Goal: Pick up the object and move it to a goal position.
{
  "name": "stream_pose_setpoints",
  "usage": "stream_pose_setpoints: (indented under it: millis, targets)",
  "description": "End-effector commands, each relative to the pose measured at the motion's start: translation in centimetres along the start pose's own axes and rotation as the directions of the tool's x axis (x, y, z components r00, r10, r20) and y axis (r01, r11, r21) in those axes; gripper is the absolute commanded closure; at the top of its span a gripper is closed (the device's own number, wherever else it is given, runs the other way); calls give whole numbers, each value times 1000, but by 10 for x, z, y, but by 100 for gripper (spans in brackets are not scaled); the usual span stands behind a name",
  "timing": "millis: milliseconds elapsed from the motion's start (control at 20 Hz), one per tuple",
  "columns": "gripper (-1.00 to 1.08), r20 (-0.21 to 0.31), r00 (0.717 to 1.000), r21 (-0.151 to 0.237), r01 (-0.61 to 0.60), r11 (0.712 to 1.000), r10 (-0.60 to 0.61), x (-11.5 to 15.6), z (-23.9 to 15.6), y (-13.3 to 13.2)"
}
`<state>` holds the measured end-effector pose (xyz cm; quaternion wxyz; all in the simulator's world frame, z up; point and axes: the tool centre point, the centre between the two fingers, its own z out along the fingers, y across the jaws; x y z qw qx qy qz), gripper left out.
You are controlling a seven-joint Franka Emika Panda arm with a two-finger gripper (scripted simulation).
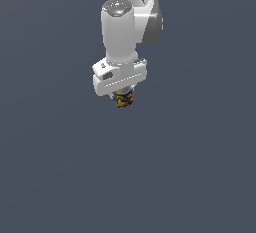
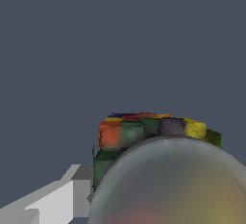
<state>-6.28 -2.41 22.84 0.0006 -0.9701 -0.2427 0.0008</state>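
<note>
The object is a tiny dark lump with red, yellow and green patches, sitting directly under the white hand of my gripper. It is tucked up against the hand, and the fingers seem shut on it, though the exterior view mostly hides them. The wrist view shows the object very close, its pale greyish rounded top filling the near part of the picture. One grey-white finger lies against the object's side. The other finger is hidden.
A plain dark blue-grey surface surrounds the gripper in both views. The white arm rises out of the top of the exterior view. No other objects, edges or goal marker show.
</note>
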Motion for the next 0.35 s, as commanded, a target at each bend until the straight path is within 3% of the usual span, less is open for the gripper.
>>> stream_pose_setpoints:
  millis: [0,300]
  targets:
    - [108,-2,1000,-1,0,1000,0,0,-13,1]
    - [108,-2,1000,-1,0,1000,0,0,-22,2]
